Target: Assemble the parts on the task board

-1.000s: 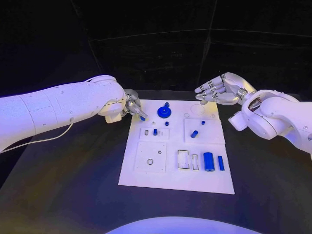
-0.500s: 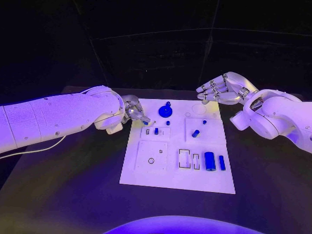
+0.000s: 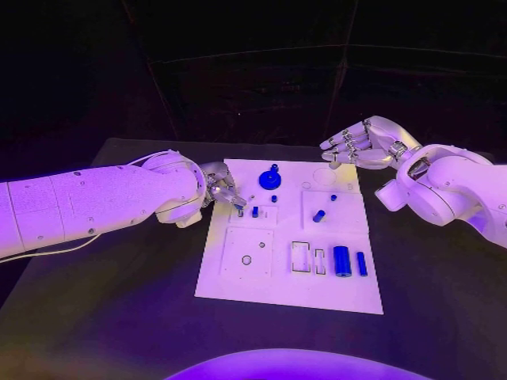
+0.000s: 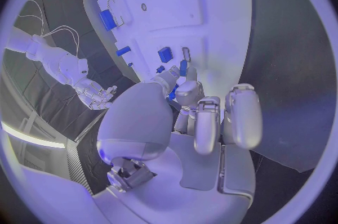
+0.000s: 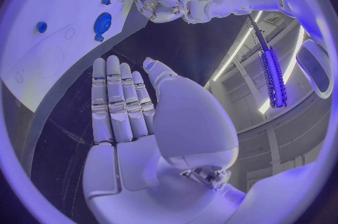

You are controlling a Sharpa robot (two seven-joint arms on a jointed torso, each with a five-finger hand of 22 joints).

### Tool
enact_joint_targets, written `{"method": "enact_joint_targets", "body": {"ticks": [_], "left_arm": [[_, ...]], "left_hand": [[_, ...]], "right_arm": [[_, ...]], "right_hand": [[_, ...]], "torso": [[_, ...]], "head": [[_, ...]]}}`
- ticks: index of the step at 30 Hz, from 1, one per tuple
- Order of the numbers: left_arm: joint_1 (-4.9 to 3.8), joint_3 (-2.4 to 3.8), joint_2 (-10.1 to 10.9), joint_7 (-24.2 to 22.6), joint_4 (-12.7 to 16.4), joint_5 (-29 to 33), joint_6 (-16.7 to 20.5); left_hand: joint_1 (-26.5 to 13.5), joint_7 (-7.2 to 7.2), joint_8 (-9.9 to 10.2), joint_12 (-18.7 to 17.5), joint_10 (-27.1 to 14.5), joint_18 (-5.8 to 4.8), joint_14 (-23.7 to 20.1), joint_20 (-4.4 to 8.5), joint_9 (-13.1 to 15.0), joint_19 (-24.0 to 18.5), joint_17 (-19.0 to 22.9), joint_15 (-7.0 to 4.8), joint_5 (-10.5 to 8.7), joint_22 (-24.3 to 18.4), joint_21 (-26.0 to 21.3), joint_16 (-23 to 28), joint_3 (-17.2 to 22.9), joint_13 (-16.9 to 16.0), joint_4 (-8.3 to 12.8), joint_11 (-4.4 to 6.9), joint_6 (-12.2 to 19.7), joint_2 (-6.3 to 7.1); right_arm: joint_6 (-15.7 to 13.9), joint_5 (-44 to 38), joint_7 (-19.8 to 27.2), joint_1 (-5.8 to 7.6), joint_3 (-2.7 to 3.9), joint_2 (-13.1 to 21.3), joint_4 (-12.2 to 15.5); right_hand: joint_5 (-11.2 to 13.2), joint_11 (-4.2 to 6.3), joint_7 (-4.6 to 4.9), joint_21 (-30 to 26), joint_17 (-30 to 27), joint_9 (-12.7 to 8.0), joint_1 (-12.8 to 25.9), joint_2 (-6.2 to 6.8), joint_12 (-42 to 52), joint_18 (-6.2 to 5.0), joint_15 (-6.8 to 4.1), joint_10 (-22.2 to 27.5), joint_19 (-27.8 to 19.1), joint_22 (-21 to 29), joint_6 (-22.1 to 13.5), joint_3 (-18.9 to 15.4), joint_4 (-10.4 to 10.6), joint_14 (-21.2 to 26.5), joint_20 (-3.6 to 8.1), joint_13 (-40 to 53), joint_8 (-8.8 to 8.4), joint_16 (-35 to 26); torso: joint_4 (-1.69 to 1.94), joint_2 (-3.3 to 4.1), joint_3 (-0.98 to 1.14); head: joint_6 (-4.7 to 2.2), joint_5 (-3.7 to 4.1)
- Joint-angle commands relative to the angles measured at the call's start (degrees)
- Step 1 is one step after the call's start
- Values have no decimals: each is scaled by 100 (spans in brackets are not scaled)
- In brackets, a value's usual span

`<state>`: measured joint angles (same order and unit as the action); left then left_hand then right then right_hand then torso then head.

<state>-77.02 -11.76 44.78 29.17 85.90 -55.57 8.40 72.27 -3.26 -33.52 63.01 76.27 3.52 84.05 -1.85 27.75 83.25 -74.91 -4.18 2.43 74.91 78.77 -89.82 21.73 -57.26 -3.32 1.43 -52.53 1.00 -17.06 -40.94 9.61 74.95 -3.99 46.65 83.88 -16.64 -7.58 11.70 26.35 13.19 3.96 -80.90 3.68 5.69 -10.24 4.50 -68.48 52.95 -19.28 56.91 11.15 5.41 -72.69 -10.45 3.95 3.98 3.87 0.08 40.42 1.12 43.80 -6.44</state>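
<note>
Left hand pinching a small blue part over the white task board; right hand held open beyond its far corner

The flat white rectangular task board [image 3: 287,261] lay on the matte black table [image 3: 116,301], its surface holding a large blue cylinder [image 3: 341,261] with a slim blue bar [image 3: 360,264] beside it, a small blue peg [image 3: 318,215] in an upper square panel, and a round blue knobbed disc [image 3: 269,180] near the far edge. The silver left hand [image 3: 222,188] reached over the board's near-left upper panel, thumb and a fingertip closed narrowly on a small blue part [image 4: 182,68], the other fingers [image 4: 239,117] curled loosely behind it. The silver right hand [image 3: 362,146] hovered off the board's far-right corner, fingers [image 5: 116,100] straight and together, holding nothing
</note>
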Motion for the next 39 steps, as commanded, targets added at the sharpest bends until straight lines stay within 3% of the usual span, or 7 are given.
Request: {"method": "enact_joint_targets", "body": {"ticks": [1,16,39], "left_arm": [[6,-12,1,35,35,-150,65],[21,-49,-28,176,50,-155,-225],[23,-52,-39,252,55,-177,-475]], "left_hand": [[-3,50,-26,23,28,-8,595,13,127,27,-1509,-40,36,167,2,-18,537,2,518,1,3,-69],[-28,51,-38,26,34,-8,595,14,131,27,-1509,-41,36,168,0,-18,596,0,525,2,2,-53],[-60,52,-56,8,27,-5,595,15,139,23,-1509,-42,36,159,-11,-18,669,24,541,3,0,-23]], "right_arm": [[47,-6,19,11,4,-3,4],[58,-6,27,11,4,-21,-12],[67,-6,34,11,3,-18,-18]], "right_hand": [[0,10,-10,-24,-7,3,23,-8,0,-7,9,31,-10,5,-36,24,-4,47,-33,-4,12,-19],[0,10,-10,-24,-7,3,23,-8,0,-7,9,31,-10,5,-36,24,-4,47,-33,-4,12,-19],[0,10,-10,-24,-7,3,23,-8,0,-7,9,31,-10,5,-36,24,-4,47,-33,-4,12,-19]], "torso": [[-1,1,1],[-3,3,-2],[-2,1,0]], "head": [[8,2],[17,2],[46,17]]}}
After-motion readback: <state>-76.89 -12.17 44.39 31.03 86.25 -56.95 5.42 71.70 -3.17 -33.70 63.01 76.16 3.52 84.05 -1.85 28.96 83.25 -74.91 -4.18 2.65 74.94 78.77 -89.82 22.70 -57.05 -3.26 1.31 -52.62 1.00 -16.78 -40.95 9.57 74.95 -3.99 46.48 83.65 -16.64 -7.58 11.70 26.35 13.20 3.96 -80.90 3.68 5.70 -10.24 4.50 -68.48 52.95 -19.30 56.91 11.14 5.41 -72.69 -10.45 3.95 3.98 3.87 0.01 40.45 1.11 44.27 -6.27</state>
